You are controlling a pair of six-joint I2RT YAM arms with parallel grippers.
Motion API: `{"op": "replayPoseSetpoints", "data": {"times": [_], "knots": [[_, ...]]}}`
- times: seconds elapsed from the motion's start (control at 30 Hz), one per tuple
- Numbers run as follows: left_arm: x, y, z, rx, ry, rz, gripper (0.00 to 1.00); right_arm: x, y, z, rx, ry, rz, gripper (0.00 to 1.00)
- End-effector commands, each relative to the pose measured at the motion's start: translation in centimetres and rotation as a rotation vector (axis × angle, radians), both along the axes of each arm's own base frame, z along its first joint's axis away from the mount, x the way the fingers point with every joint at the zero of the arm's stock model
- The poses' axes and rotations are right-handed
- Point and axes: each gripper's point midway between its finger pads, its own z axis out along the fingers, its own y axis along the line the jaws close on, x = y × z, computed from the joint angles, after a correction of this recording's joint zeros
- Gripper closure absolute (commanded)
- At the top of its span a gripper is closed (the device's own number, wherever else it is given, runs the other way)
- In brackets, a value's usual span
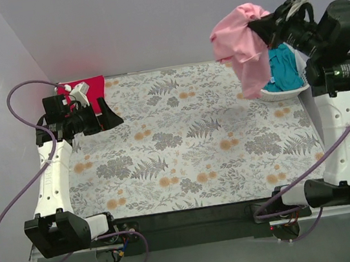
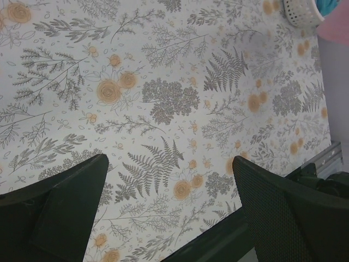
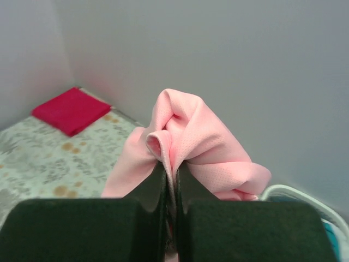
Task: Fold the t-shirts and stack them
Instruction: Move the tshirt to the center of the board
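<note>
Right end effector (image 3: 170, 166): jaws clenched on a bunched fold of the pink t-shirt (image 1: 241, 43), held aloft just above the white laundry basket (image 1: 282, 94). The garment hangs below the grip as a crumpled, roughly vertical drape, its lower end reaching the basket's rim on the cloth-facing side. Teal t-shirt (image 1: 284, 70) lies inside the basket, not yet handled. Floral cloth (image 1: 189, 142) covers the counter (image 1: 194, 218) from the basket across to the opposite far corner, where the red t-shirt (image 1: 88, 91) lies folded into a flat rectangle, well apart from the basket. Left end effector (image 2: 169, 164): released, jaws wide, nothing between them, hovering over the cloth just beside the red shirt on its basket-facing side. Judgement: step in hand is carrying pink from the basket to spread it. Open cloth lies leftward of the grip and toward the arm bases; right arm holds the shirt, left must cross toward the basket to catch the hanging end. Risk: fabric snagging the basket rim.
</note>
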Motion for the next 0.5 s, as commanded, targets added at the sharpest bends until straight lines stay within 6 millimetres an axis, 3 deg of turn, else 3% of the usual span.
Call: {"op": "replayPoseSetpoints", "data": {"times": [0.0,0.03,0.07,0.13,0.17,0.37,0.4,0.47], "knots": [[-0.4,-0.9,3.0,-0.032,-0.066,-0.039,0.02,-1.9,4.3,-2.7,-0.009,0.022,0.134,0.99],[-0.4,-0.9,3.0,-0.034,-0.061,-0.042,0.02,-2.6,6.1,-4.4,-0.02,0.056,0.189,0.92],[-0.4,-0.9,3.2,-0.034,-0.065,-0.044,0.02,-2.5,7.1,-8.0,-0.039,0.138,0.22,0.53],[-0.6,-1.0,3.5,-0.037,-0.075,-0.053,0.02,-4.1,9.4,-12.4,-0.13,0.21,0.319,0.11],[-0.7,-1.2,3.7,-0.041,-0.081,-0.063,0.02,-4.5,9.8,-15.2,-0.158,0.269,0.346,0.02],[-2.4,-2.7,3.9,-0.069,-0.131,-0.231,0.02,-5.7,8.5,-24.5,-0.322,0.506,0.367,0.02],[-2.6,-2.9,3.5,-0.051,-0.158,-0.28,0.02,-6.2,8.2,-27.2,-0.337,0.59,0.371,0.02],[-3.4,-3.5,1.5,-0.053,-0.135,-0.342,0.08,-7.6,7.7,-30.6,-0.368,0.696,0.388,0.04]]}}
